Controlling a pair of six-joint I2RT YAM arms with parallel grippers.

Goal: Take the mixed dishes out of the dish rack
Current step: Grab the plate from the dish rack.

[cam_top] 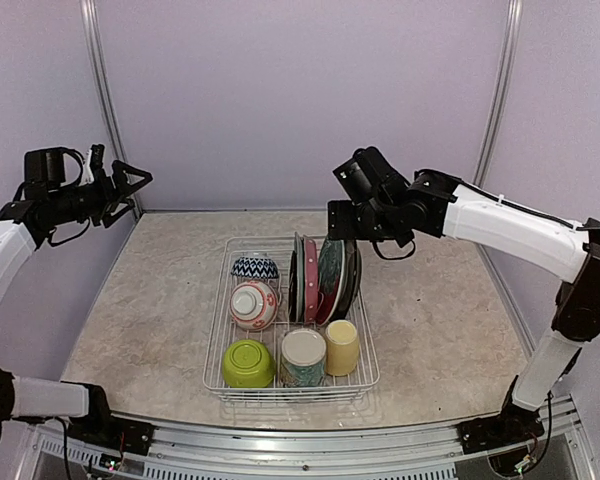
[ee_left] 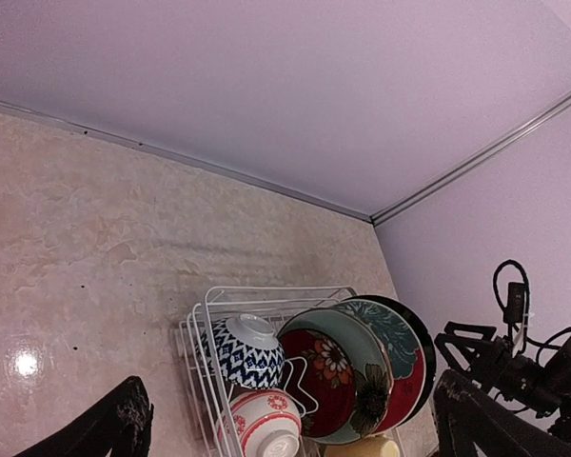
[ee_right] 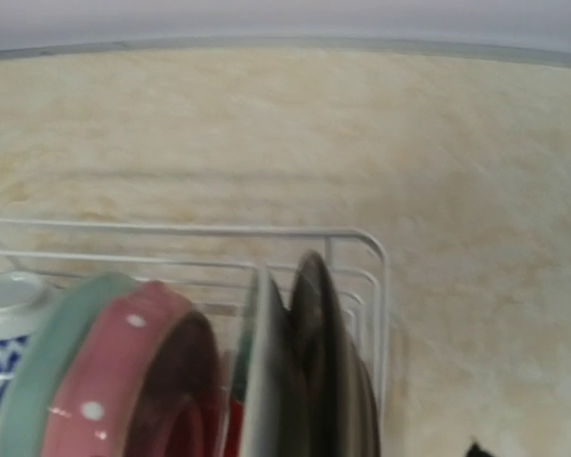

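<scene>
The white wire dish rack [cam_top: 216,330] sits mid-table. Upright plates [cam_top: 325,278] stand in its slots: pink dotted [ee_right: 143,362], teal-rimmed [ee_right: 48,367], red floral [ee_left: 338,376], dark [ee_right: 328,362]. A blue zigzag bowl [cam_top: 255,267], red-white bowl [cam_top: 253,304], lime green bowl [cam_top: 248,362], cream-teal mug [cam_top: 303,357] and yellow cup [cam_top: 341,346] also sit in it. My right gripper [cam_top: 348,232] hovers just above the plates' tops, empty, jaws apart; only one fingertip [ee_right: 474,447] shows in its wrist view. My left gripper [cam_top: 140,180] is raised far left, open and empty, its fingers [ee_left: 114,424] wide apart.
Beige marbled tabletop [cam_top: 150,300] surrounds the rack, with purple walls behind and on both sides. The right arm [ee_left: 523,367] shows in the left wrist view beyond the plates. The rack's far corner wire [ee_right: 376,276] lies just past the dark plate.
</scene>
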